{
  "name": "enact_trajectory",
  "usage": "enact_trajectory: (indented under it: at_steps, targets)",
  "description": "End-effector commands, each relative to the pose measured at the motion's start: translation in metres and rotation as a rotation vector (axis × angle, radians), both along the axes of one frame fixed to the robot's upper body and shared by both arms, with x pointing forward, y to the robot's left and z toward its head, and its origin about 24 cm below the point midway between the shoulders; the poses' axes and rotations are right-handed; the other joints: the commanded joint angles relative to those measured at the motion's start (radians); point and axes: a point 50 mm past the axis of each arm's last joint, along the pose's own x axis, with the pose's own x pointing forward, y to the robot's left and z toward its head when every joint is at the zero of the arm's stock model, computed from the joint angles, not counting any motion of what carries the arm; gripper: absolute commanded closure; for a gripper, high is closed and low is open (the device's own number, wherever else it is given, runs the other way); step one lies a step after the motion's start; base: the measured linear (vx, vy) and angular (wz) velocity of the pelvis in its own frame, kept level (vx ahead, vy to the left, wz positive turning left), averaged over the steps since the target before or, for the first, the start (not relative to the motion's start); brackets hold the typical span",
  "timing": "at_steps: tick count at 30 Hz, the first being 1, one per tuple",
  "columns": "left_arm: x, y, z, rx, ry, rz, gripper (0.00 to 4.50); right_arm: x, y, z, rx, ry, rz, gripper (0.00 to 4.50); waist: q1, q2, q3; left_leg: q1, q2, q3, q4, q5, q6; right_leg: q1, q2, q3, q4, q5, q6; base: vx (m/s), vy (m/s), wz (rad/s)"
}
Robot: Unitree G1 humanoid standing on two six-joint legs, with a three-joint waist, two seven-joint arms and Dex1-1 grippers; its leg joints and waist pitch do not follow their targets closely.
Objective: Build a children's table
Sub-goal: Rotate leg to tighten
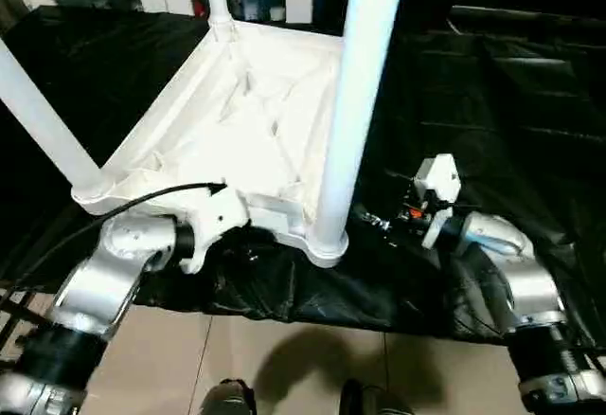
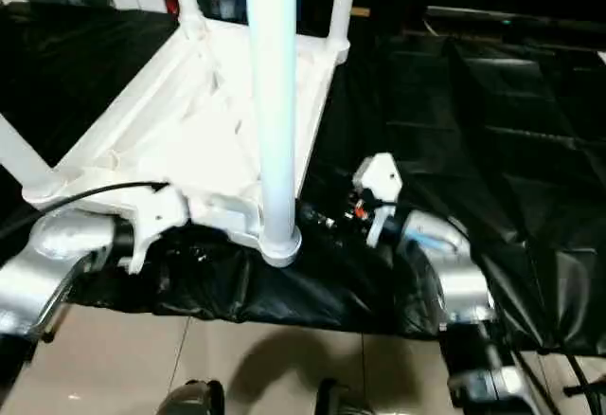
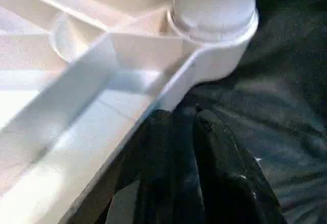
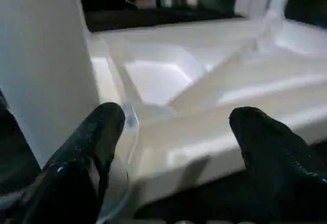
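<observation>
The children's table [image 1: 237,121] lies upside down on black sheeting [image 1: 492,102] — leg tops cut off. Left gripper [image 3: 176,119] nearly closed, empty; right gripper [image 4: 176,132] wide, empty.

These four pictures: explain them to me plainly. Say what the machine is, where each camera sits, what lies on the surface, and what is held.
A two-armed humanoid robot is building a children's table. The two wide pictures come from cameras in its head, looking down over its silver forearms. The other two come from cameras on its wrists. The white table lies upside down on a black sheet, with legs standing up from its corner sockets. The left gripper, fingers nearly together, sits at the table's near edge, by a corner socket. The right gripper stands open beside the near leg, holding nothing.
</observation>
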Motion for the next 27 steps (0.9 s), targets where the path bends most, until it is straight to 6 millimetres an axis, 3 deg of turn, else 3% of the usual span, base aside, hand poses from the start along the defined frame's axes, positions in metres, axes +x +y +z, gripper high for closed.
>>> enact_trajectory:
  at_steps: [1, 3, 4, 5, 6, 8, 9, 11, 12, 13, 14, 15, 16, 17, 21, 25, 27]
  targets:
    - [-0.005, 0.005, 0.013, -0.166, -0.132, 0.217, 3.58, -0.005, -0.023, -0.002, 0.042, 0.027, -0.244, 0.69, 0.004, 0.002, -0.105, 0.004, 0.031, -0.001, -0.060, -0.139, 0.063, 0.077, -0.045, 0.043, -0.052, -0.205, -0.243, 0.000, 0.000, 0.00]
    - [-0.006, 0.007, 0.012, -0.226, -0.157, 0.319, 3.58, -0.008, -0.029, -0.003, 0.054, 0.030, -0.320, 0.69, 0.007, 0.001, -0.106, 0.006, 0.030, 0.002, -0.059, -0.172, 0.061, 0.073, -0.041, 0.041, -0.059, -0.222, -0.242, 0.000, 0.000, 0.00]
    - [-0.008, 0.010, 0.009, -0.269, -0.190, 0.424, 3.58, -0.014, -0.031, -0.007, 0.054, 0.040, -0.360, 0.69, 0.011, 0.008, -0.116, 0.010, 0.027, 0.001, -0.057, -0.182, 0.057, 0.076, -0.042, 0.039, -0.059, -0.241, -0.238, 0.000, 0.000, 0.00]
    - [-0.009, 0.014, 0.002, -0.308, -0.215, 0.542, 3.58, -0.020, -0.033, -0.012, 0.040, 0.047, -0.413, 0.69, 0.009, 0.002, -0.109, 0.006, 0.027, 0.001, -0.060, -0.214, 0.054, 0.073, -0.038, 0.038, -0.069, -0.280, -0.214, 0.000, 0.000, 0.00]
    - [-0.009, 0.014, 0.002, -0.308, -0.215, 0.542, 3.58, -0.020, -0.033, -0.012, 0.040, 0.047, -0.413, 0.69, 0.010, -0.004, -0.111, 0.004, 0.025, 0.000, -0.061, -0.240, 0.044, 0.076, -0.040, 0.036, -0.076, -0.339, -0.179, 0.000, 0.000, 0.00]
    - [-0.010, 0.018, -0.003, -0.334, -0.234, 0.637, 3.58, -0.024, -0.034, -0.016, 0.032, 0.051, -0.456, 0.69, 0.008, -0.005, -0.112, 0.004, 0.022, -0.004, -0.067, -0.284, 0.032, 0.073, -0.040, 0.033, -0.088, -0.436, -0.121, 0.000, 0.000, 0.00]
    - [-0.007, 0.020, -0.014, -0.348, -0.247, 0.741, 3.58, -0.032, -0.032, -0.025, 0.057, 0.080, -0.515, 0.69, 0.006, -0.022, -0.119, 0.010, 0.020, -0.004, -0.065, -0.301, 0.032, 0.068, -0.037, 0.032, -0.098, -0.490, -0.082, 0.000, 0.000, 0.00]
    - [-0.001, 0.011, -0.019, -0.354, -0.229, 0.708, 3.58, -0.036, -0.026, -0.032, 0.057, 0.101, -0.513, 0.69, 0.005, -0.009, -0.116, 0.018, 0.015, -0.006, -0.065, -0.346, 0.025, 0.055, -0.038, 0.028, -0.113, -0.583, -0.034, 0.000, 0.000, 0.00]
    - [0.002, 0.007, -0.020, -0.355, -0.221, 0.686, 3.58, -0.038, -0.024, -0.034, 0.054, 0.109, -0.508, 0.69, 0.002, -0.013, -0.117, 0.018, 0.008, -0.009, -0.064, -0.374, 0.017, 0.055, -0.036, 0.021, -0.127, -0.656, 0.010, 0.000, 0.000, 0.00]
    - [0.004, -0.007, -0.015, -0.415, -0.190, 0.588, 3.58, -0.041, -0.024, -0.036, 0.033, 0.116, -0.521, 0.69, 0.003, 0.002, -0.122, 0.026, 0.012, -0.015, -0.066, -0.387, 0.008, 0.053, -0.040, 0.019, -0.130, -0.660, 0.017, 0.000, 0.000, 0.00]
    - [0.003, -0.016, -0.013, -0.450, -0.164, 0.529, 3.58, -0.042, -0.027, -0.036, 0.024, 0.118, -0.541, 0.69, 0.001, -0.004, -0.123, 0.024, 0.015, -0.018, -0.070, -0.395, 0.007, 0.057, -0.040, 0.015, -0.132, -0.646, 0.013, 0.000, 0.000, 0.00]
    - [0.003, -0.020, -0.011, -0.468, -0.151, 0.497, 3.58, -0.043, -0.028, -0.036, 0.019, 0.120, -0.551, 0.69, 0.001, -0.004, -0.121, 0.023, 0.017, -0.019, -0.072, -0.404, 0.006, 0.058, -0.041, 0.013, -0.133, -0.640, 0.006, 0.000, 0.000, 0.00]
    - [0.000, -0.028, -0.009, -0.482, -0.141, 0.427, 3.58, -0.044, -0.030, -0.036, 0.013, 0.122, -0.566, 0.69, -0.002, -0.004, -0.117, 0.029, 0.022, -0.021, -0.077, -0.442, 0.005, 0.057, -0.040, 0.009, -0.137, -0.636, -0.005, 0.000, 0.000, 0.00]
    - [-0.006, -0.044, -0.004, -0.529, -0.085, 0.267, 3.58, -0.047, -0.035, -0.036, 0.011, 0.131, -0.580, 0.69, -0.004, -0.007, -0.117, 0.028, 0.023, -0.024, -0.080, -0.462, 0.006, 0.061, -0.044, 0.008, -0.137, -0.642, -0.006, 0.000, 0.000, 0.00]
    - [-0.009, -0.058, 0.000, -0.552, -0.062, 0.156, 3.58, -0.050, -0.038, -0.038, -0.001, 0.139, -0.595, 0.69, -0.013, -0.004, -0.118, 0.027, 0.025, -0.028, -0.087, -0.496, 0.001, 0.068, -0.045, 0.005, -0.138, -0.613, -0.015, -0.007, 0.013, -0.01]
    - [-0.004, -0.083, 0.001, -0.538, -0.044, 0.065, 3.58, -0.050, -0.035, -0.039, -0.015, 0.142, -0.588, 0.69, -0.016, -0.009, -0.119, 0.029, 0.015, -0.024, -0.078, -0.476, 0.006, 0.067, -0.050, -0.002, -0.153, -0.668, 0.013, 0.000, 0.000, 0.00]
    - [0.000, -0.091, 0.000, -0.521, -0.074, 0.069, 3.58, -0.049, -0.035, -0.038, -0.017, 0.142, -0.590, 0.69, -0.019, -0.004, -0.119, 0.034, 0.015, -0.023, -0.075, -0.472, 0.009, 0.067, -0.049, -0.010, -0.164, -0.678, 0.022, 0.000, 0.000, 0.00]
